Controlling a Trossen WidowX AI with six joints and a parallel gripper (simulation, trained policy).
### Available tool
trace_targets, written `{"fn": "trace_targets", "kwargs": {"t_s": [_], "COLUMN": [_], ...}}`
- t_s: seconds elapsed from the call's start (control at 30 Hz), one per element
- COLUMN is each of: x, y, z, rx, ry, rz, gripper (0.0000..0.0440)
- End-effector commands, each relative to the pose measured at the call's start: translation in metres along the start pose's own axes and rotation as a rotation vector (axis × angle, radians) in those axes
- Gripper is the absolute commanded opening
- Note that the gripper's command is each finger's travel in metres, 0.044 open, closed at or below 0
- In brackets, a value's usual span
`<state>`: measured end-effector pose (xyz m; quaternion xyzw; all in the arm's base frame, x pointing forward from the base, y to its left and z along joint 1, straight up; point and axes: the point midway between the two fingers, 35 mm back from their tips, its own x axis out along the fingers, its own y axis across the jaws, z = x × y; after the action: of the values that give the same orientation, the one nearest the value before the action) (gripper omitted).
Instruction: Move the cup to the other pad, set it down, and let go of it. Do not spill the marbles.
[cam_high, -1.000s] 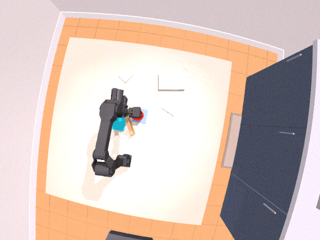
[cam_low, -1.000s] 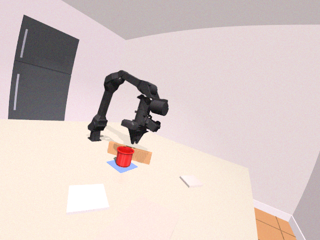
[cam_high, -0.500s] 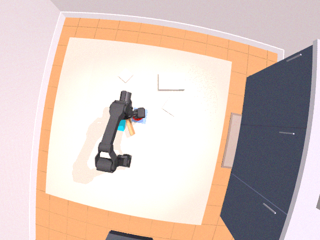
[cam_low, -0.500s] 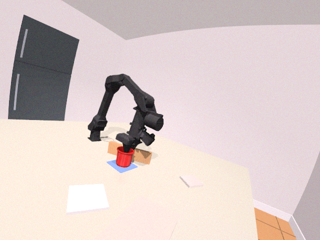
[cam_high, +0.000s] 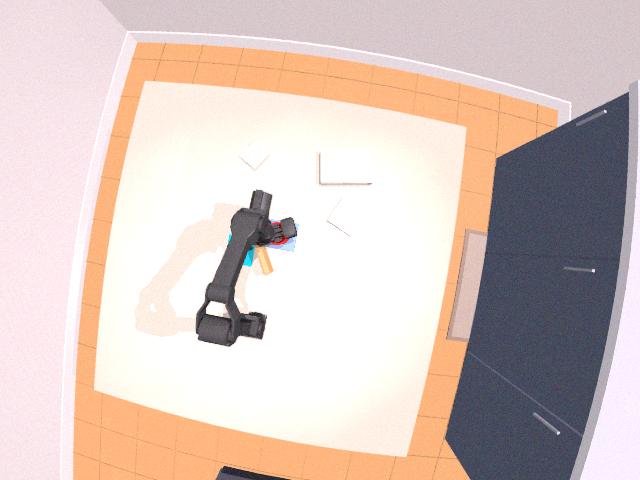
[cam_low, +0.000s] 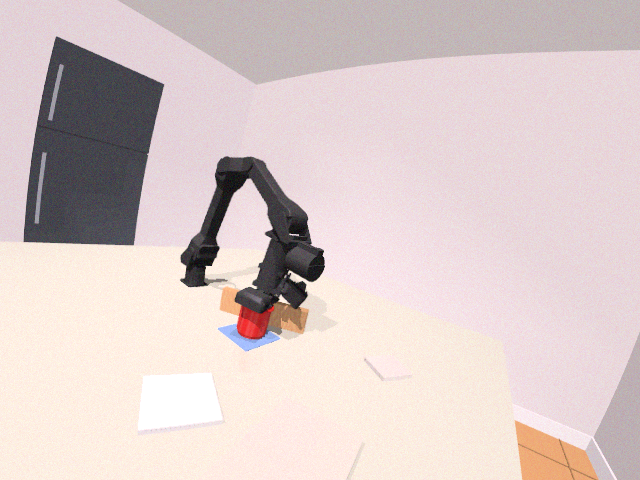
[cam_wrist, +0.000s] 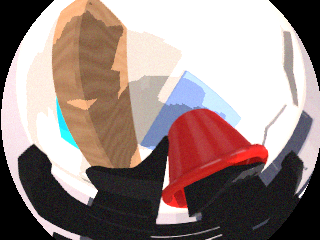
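Observation:
The red cup (cam_high: 280, 242) (cam_low: 252, 324) (cam_wrist: 200, 145) stands about upright on the blue pad (cam_high: 289, 246) (cam_low: 245, 345) (cam_wrist: 192, 90). My gripper (cam_high: 278, 233) (cam_wrist: 172, 167) is down at the cup's rim, shut on the cup's wall: one finger is outside it, the other reaches into its mouth. The marbles are hidden by the gripper. The cyan pad (cam_high: 248, 258) (cam_wrist: 64, 130) lies beside the wooden block, partly under the arm in the top view, and is hidden in the exterior view.
A long wooden block (cam_high: 264, 260) (cam_low: 294, 320) (cam_wrist: 97, 60) stands between the two pads, close beside the gripper. A large pale slab (cam_high: 345, 166) (cam_low: 305, 439), a white slab (cam_low: 178, 400) and a small pale slab (cam_high: 254, 156) (cam_low: 387, 366) lie farther off.

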<state>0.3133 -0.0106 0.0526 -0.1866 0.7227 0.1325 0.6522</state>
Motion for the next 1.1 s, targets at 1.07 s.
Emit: {"fn": "trace_targets", "kwargs": {"t_s": [1.07], "x": [-0.074], "y": [0.040], "z": [0.001], "rx": [-0.246], "ry": [-0.086], "rz": [-0.012], "gripper": [0.0000]}}
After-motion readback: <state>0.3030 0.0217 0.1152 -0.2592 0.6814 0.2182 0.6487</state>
